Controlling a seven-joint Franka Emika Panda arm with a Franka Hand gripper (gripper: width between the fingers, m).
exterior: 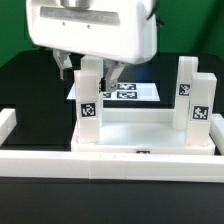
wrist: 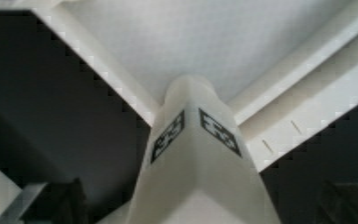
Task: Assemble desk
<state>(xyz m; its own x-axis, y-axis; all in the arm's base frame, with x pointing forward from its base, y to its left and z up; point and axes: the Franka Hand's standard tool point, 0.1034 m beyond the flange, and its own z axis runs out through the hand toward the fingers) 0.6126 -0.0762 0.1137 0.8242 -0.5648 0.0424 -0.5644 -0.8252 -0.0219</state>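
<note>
Exterior view, frame centre: gripper (exterior: 91, 72) fingers spread wide, straddling upright leg (exterior: 89, 100) standing in desk top (exterior: 150, 128).

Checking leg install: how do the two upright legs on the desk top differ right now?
The leg on the exterior view's left stands under the open gripper, while the leg on the exterior view's right stands clear of the arm. The left leg shows one tag, as does the right. Both are white, upright and standing on the desk top.

The desk top (exterior: 150, 135) and legs (exterior: 89, 95) look smooth matt white plastic (tags printed black-and-white).
</note>
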